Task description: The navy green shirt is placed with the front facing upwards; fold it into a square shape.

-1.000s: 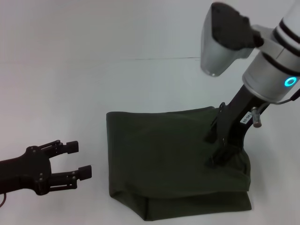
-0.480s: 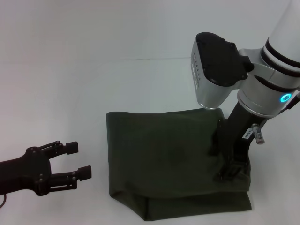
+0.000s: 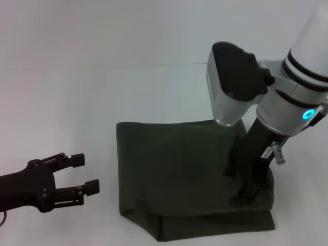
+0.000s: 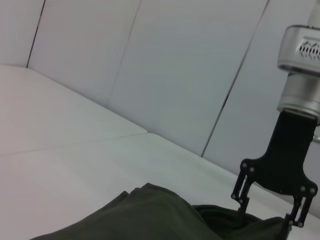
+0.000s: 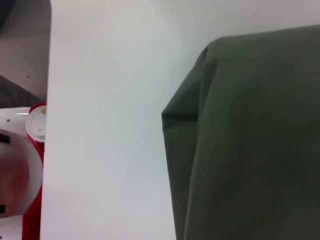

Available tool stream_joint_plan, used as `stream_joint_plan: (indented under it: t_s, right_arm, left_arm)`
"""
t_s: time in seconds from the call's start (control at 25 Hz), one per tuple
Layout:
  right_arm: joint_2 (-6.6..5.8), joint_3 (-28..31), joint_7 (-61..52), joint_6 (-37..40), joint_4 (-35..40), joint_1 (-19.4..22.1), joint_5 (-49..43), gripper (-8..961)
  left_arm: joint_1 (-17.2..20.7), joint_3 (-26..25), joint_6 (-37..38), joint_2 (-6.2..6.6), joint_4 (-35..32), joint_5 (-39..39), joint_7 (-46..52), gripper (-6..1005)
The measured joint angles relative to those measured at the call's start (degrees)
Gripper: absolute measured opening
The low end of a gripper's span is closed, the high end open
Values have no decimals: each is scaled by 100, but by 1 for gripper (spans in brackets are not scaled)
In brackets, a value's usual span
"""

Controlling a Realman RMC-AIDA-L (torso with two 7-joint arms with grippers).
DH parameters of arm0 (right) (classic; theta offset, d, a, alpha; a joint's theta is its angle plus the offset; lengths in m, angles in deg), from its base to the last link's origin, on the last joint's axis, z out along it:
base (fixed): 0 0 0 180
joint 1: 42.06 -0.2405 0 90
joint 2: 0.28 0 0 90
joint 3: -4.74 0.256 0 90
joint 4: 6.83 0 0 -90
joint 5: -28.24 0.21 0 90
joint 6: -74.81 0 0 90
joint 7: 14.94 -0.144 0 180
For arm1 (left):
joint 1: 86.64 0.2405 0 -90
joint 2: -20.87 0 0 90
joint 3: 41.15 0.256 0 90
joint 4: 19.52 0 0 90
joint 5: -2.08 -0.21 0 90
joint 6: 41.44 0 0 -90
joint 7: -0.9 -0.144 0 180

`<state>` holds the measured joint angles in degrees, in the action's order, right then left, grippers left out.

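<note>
Here, folded navy green shirt [image 3: 189, 174] lies on white table [image 3: 77, 102].

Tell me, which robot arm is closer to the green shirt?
The right. The right tool is above the folded green shirt, near its right edge. The left tool hangs open over the bare table, off the shirt's left side and not touching it.

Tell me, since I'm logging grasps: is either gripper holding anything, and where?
Left gripper: open, holding nothing. Right gripper is above the navy green shirt near its right edge, holding nothing.
</note>
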<state>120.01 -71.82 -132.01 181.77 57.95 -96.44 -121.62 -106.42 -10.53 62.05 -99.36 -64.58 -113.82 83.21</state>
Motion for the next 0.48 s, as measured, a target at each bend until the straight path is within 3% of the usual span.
stream_joint_plan:
  t_s: [0.24,0.48]
  right_arm:
    - [3,-557,-148,-282,-7,225,-38,658]
    - [-1,-643,-182,-318,-10,356,-45,657]
  left_arm:
    - [-14,-22,0,10,-10,-1,-3,920]
    - [-27,-27,0,13,-21,-1,-5,920]
